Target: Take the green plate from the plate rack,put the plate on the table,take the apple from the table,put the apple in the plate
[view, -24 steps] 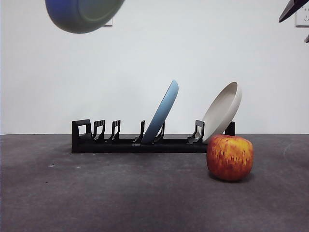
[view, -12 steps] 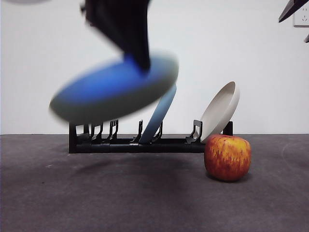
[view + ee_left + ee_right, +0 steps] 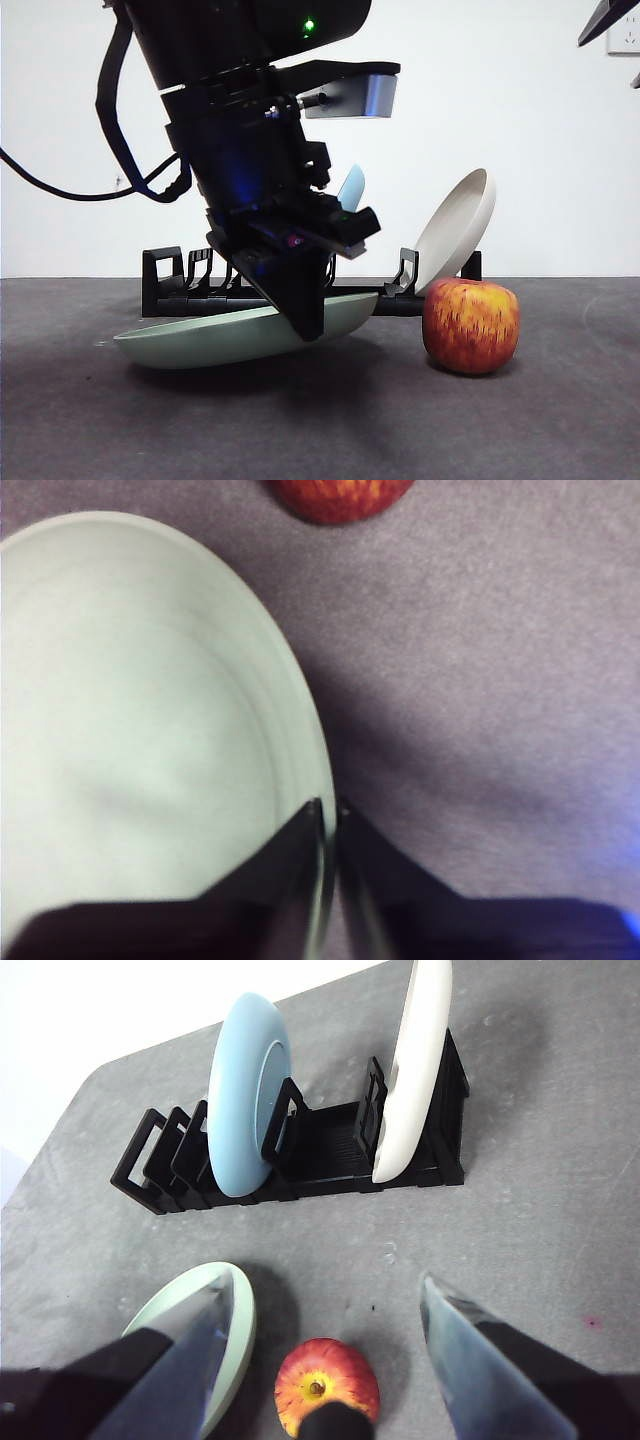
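The green plate (image 3: 200, 340) lies low and slightly tilted on the table (image 3: 320, 430) in front of the plate rack (image 3: 170, 285). Its edge toward the apple is a little raised. My left gripper (image 3: 305, 320) comes down from above and is shut on that raised rim; the left wrist view shows its jaws (image 3: 330, 820) pinching the plate's edge (image 3: 130, 710). The red apple (image 3: 471, 326) stands on the table just right of the plate, apart from it. My right gripper (image 3: 328, 1280) is open and empty, high above the apple (image 3: 325, 1390) and the plate (image 3: 243, 1340).
The rack (image 3: 330, 1155) holds a light blue plate (image 3: 351, 187) in the middle and a beige plate (image 3: 458, 228) at its right end, just behind the apple. The right arm shows as a black tip (image 3: 605, 20) at the top right corner.
The left arm has come down from the top left with the green plate. The plate is now low over the table in front of the rack. The apple and rack have stayed put.
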Robot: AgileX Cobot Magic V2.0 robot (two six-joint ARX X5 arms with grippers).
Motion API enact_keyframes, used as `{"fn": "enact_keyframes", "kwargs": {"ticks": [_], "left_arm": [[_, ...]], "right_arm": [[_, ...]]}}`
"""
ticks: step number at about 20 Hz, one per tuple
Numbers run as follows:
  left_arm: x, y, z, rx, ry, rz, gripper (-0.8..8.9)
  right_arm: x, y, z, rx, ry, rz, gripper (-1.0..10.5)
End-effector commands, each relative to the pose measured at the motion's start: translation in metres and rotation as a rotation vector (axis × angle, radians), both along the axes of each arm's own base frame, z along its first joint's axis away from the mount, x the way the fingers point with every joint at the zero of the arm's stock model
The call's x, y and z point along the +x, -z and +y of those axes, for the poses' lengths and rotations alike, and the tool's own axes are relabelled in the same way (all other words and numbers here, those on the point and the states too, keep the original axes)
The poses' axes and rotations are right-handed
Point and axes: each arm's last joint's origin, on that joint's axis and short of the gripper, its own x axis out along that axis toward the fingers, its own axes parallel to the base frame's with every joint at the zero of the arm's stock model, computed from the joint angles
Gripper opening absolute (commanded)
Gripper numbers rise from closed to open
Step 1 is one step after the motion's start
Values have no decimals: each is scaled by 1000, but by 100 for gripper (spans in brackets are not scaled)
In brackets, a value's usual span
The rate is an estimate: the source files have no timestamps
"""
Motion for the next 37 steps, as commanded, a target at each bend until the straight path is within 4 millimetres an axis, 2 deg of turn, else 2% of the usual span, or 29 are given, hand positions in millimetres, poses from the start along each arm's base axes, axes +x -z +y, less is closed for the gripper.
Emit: {"fn": "enact_keyframes", "kwargs": {"ticks": [1,3,4,6,8,11,13,16,18,20,22,24,28,30,31,34,37], "left_arm": [[1,3,1,7,3,7,393],[4,2,2,-10,-32,16,409],[4,-1,1,-23,-58,26,409],[6,-18,-1,-53,-88,26,409],[6,-49,-1,-119,-107,-6,409],[0,-112,11,-252,-110,-93,409],[-6,-155,31,-342,-133,-161,409],[-20,-210,75,-438,-232,-310,409],[-33,-237,108,-472,-331,-420,409],[-47,-254,140,-496,-437,-527,409],[-64,-265,167,-506,-531,-609,408],[-78,-269,185,-505,-589,-653,408],[-95,-268,202,-469,-634,-668,408],[-97,-266,204,-433,-643,-656,408],[-97,-264,205,-417,-642,-645,408],[-98,-261,205,-394,-638,-629,408],[-98,-261,205,-395,-639,-629,408]], "right_arm": [[0,-1,2,1,-11,-8,317],[0,-1,7,-27,-53,-22,361],[1,0,11,-46,-82,-29,446],[2,1,19,-54,-127,-23,543],[6,3,30,-66,-171,1,543],[18,3,50,-211,-239,78,543],[29,5,66,-281,-308,135,542],[49,14,89,-407,-332,189,542],[61,30,101,-469,-336,234,542],[74,53,111,-500,-359,305,541],[87,77,121,-520,-379,361,540],[96,99,128,-537,-394,407,540],[105,141,138,-575,-429,527,536],[107,153,139,-574,-420,579,530],[107,155,139,-568,-408,597,486],[106,152,139,-562,-399,603,-32],[104,149,138,-562,-397,599,-9]]}}
